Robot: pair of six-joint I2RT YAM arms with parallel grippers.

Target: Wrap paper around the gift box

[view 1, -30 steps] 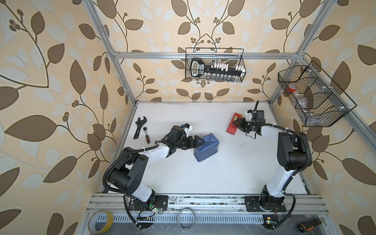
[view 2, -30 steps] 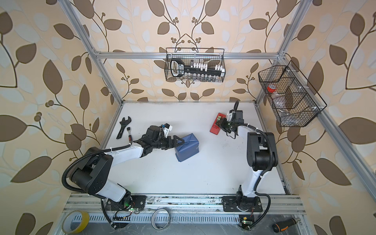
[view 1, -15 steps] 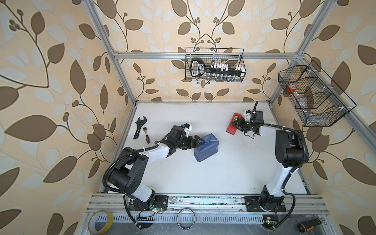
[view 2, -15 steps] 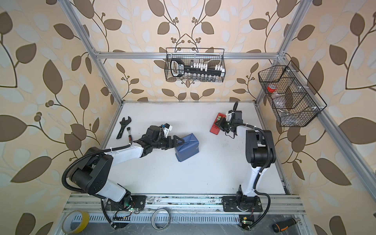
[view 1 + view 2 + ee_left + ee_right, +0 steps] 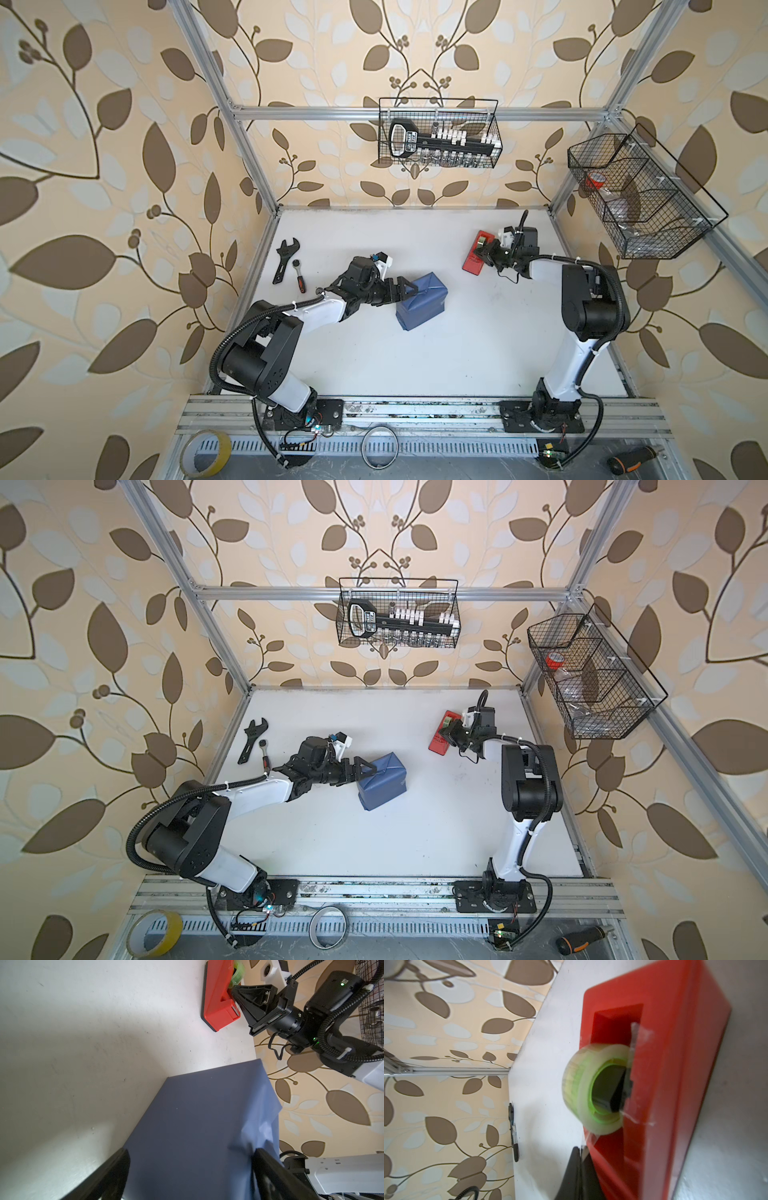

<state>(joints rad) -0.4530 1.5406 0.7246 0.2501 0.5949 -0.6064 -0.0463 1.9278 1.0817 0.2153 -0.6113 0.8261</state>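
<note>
- Far left on the white bench point(image 5: 415, 365) lie a steel wrench point(image 5: 286, 259) and a ratchet point(image 5: 299, 276), well apart from my work.
- My left jaws point(image 5: 406, 287) are closed on the parcel. The parcel's near end sits between them, and one finger touches its crumpled end flap.
- The paper point(image 5: 424, 301) is thin, matte and slate-blue. It sits mid-bench, folded round the gift box, which is wholly hidden inside. The long edges are crisp, but the end fold is loose and creased and shows the paler face.
- I judge the folding done and the sealing now in hand: I am fetching tape.
- The tape dispenser point(image 5: 473, 257) is a glossy red plastic wedge, well apart from the parcel. It carries a clear tape roll point(image 5: 593, 1088) on a green core.
- My right jaws point(image 5: 483, 252) are clenched just beside the roll. The wrist view is blurred, but they seem to pinch the tape end point(image 5: 588, 1138).
- Next I need to draw out a strip, tear it off and carry it to the loose flap while my left jaws press the fold flat. The film is likely to cling and twist.
</note>
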